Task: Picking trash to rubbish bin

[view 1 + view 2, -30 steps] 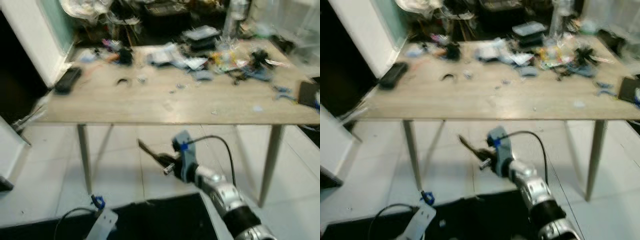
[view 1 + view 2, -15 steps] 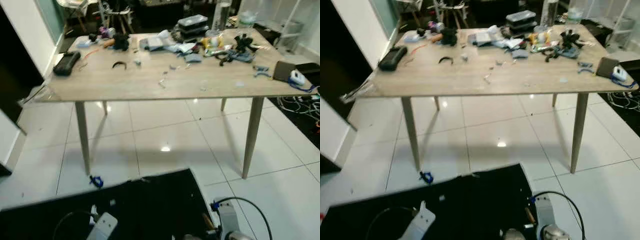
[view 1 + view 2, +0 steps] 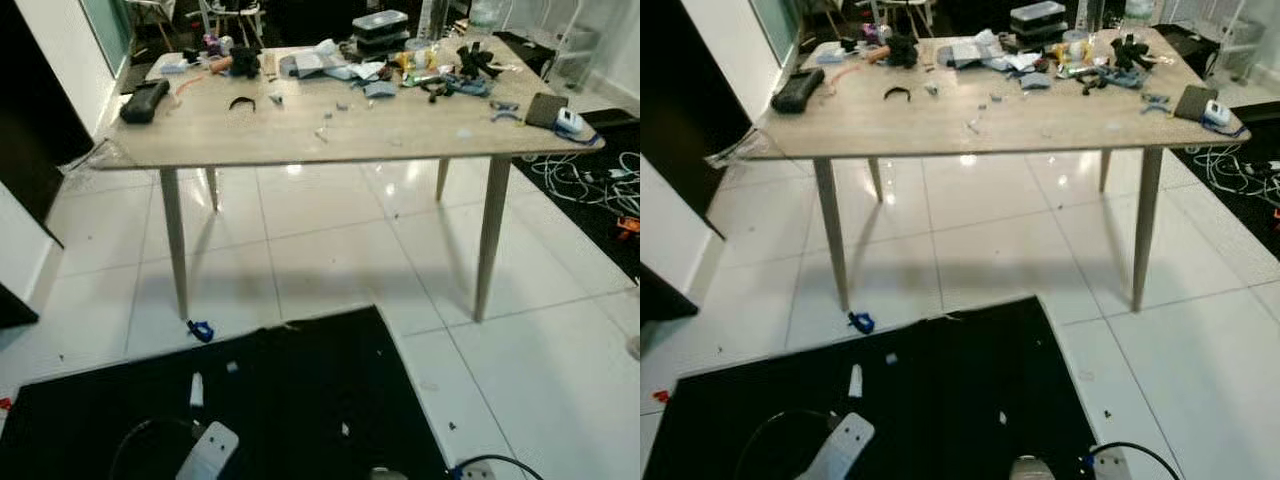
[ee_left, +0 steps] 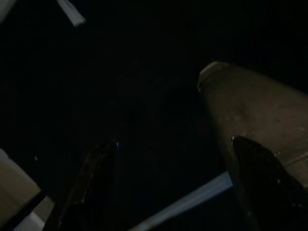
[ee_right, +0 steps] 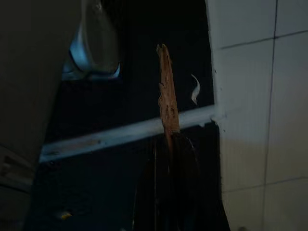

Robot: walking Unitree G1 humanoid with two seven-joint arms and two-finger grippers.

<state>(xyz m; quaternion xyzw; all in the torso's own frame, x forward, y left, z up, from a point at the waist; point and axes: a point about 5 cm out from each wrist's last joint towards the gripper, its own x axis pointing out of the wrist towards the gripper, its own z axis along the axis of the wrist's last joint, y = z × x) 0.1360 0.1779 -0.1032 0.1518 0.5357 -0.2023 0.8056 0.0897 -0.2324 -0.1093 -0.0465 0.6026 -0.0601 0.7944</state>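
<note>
Right pincer [image 5: 168, 144] pinching a brown splintered stick [image 5: 167, 91] above the black mat [image 3: 300, 400]
Left pincer [image 4: 168, 183] spread in shadow; cluttered worktop [image 3: 300, 140] stands beyond on white tile

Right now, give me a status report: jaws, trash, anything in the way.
Right gripper jaws shut on brown stick, low over black mat. Left gripper idle, dark. Table ahead, cluttered; small scraps on the mat.

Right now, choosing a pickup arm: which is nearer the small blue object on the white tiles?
Left. The left arm is almost straight in front of the small blue object; the right arm lies far to its right.
</note>
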